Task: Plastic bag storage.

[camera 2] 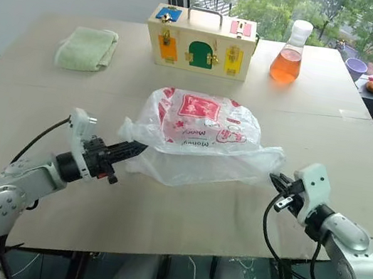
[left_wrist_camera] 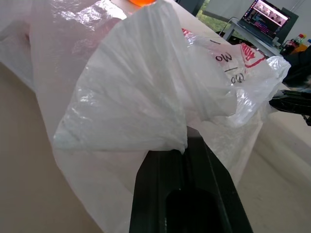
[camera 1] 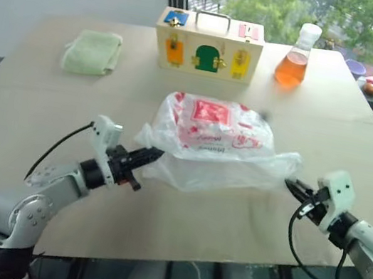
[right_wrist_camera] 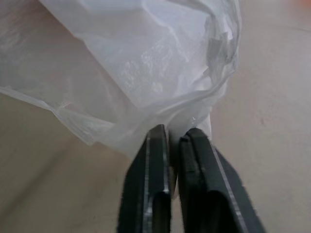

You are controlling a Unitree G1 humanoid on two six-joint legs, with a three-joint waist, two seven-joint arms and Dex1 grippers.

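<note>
1. The plastic bag is seen lying near the middle of the worktop, puffed and loosely crumpled, with its red print facing up. It is not yet folded flat or compacted.

2. The left end effector is held low over the worktop at the bag's left edge. In the left wrist view its black fingers are seen close together with film bunched over and around their tips; a pinch on the bag's edge is judged likely, but whether film is actually clamped cannot be told.

3. The right end effector is placed at the bag's right corner. In the right wrist view a narrow gap is seen between the fingers, and a wisp of film appears to run down into that gap. Whether it is gripped or merely touching cannot be told.

4. Other items are noted at the far side of the worktop, well apart from the bag: a folded green cloth, a wooden latch box and a flask of orange liquid.

5. Progress judgement: the task is at an early stage. The bag is laid out and flanked at both ends; flattening, folding or bundling, and putting it away, are all still to be done. No storage place can be identified.
</note>
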